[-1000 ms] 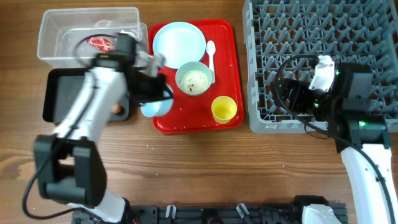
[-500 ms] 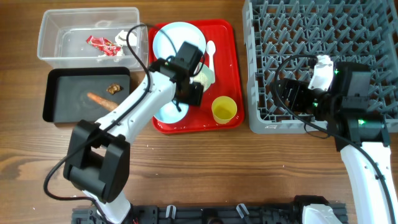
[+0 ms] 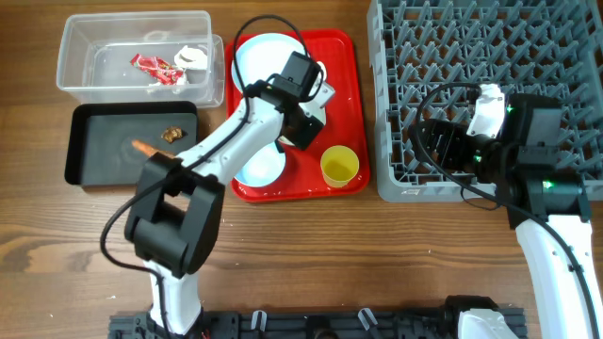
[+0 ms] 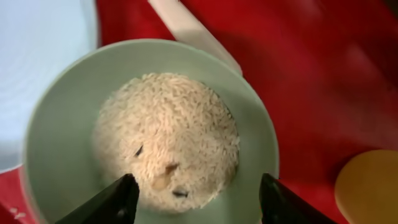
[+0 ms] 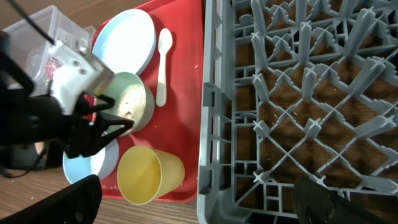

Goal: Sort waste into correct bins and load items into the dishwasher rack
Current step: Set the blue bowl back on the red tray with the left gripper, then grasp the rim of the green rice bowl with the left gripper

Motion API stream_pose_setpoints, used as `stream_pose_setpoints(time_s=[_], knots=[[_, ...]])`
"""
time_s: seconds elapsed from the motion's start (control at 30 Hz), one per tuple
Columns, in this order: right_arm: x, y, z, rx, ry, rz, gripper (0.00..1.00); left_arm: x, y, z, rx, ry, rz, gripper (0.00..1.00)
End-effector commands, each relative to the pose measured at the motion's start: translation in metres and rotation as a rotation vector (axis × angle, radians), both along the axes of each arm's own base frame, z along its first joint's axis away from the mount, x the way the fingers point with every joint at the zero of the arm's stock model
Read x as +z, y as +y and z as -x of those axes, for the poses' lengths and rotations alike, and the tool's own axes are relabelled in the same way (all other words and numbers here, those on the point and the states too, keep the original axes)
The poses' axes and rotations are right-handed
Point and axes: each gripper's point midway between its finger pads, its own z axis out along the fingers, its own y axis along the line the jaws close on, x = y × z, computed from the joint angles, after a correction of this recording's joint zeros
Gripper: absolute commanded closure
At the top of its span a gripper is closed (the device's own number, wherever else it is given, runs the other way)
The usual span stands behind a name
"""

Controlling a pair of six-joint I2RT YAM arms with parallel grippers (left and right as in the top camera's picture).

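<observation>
My left gripper is open and hovers right over a pale green bowl heaped with white rice, one finger over its inside and the other by its right rim, gripping nothing. From overhead that gripper covers this bowl on the red tray. An empty pale blue bowl, the blue plate, a white spoon and the yellow cup lie on the same tray. My right gripper is open and empty above the near-left corner of the grey rack.
The clear tub at the back left holds a red-and-white wrapper and crumpled white paper. The black tray in front of it holds an orange stick and a brown scrap.
My left gripper let go of the empty blue bowl on the tray's front left, opened, and swung right and back to over the rice bowl. The right arm stayed still.
</observation>
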Motion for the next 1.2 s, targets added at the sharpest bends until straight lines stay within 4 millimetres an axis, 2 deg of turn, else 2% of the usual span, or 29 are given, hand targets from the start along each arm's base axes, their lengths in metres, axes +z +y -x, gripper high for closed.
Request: stream_pose_setpoints(time_s=[0.0,0.1,0.2,0.27,0.33,0.4,0.47,0.53,0.6,0.73,0.87,1.07,1.17], knots=[[0.006,0.005,-0.002,0.032,-0.019,-0.004,0.00,-0.009,-0.014,0.005,-0.078,0.006,-0.010,0.40],[0.006,0.005,-0.002,0.032,-0.020,-0.004,0.00,-0.017,-0.016,0.008,-0.084,0.022,-0.019,0.44],[0.007,0.005,-0.002,0.032,-0.022,-0.004,0.00,-0.015,-0.012,0.001,-0.047,-0.004,-0.038,0.48],[0.007,0.005,-0.003,0.032,-0.025,-0.003,0.00,-0.001,-0.006,-0.010,0.032,-0.050,-0.048,0.49],[0.007,0.005,-0.003,0.032,-0.026,-0.003,0.00,0.023,-0.009,-0.014,0.035,-0.073,-0.031,0.50],[0.007,0.005,-0.003,0.032,-0.025,-0.003,0.00,0.049,-0.013,-0.011,0.025,-0.092,-0.019,0.50],[0.007,0.005,-0.003,0.032,-0.024,-0.004,0.00,0.058,-0.014,-0.001,0.003,-0.082,-0.015,0.49],[0.007,0.005,-0.003,0.031,-0.024,-0.004,0.00,0.052,-0.015,0.017,-0.028,0.003,-0.007,0.50],[0.007,0.005,-0.003,0.032,-0.024,-0.004,0.00,0.037,-0.016,0.037,-0.090,0.099,-0.003,0.50],[0.007,0.005,-0.003,0.032,-0.024,-0.004,0.00,0.015,-0.010,0.055,-0.102,0.163,-0.021,0.49],[0.008,0.008,-0.002,0.042,-0.026,-0.015,0.00,-0.002,-0.008,0.058,-0.101,0.164,-0.022,0.50],[0.008,0.008,-0.003,0.042,-0.029,-0.015,0.00,-0.023,-0.015,0.049,-0.105,0.100,0.015,0.49],[0.008,0.008,-0.003,0.042,-0.029,-0.015,0.00,-0.030,-0.017,0.046,-0.102,0.085,0.025,0.60]])
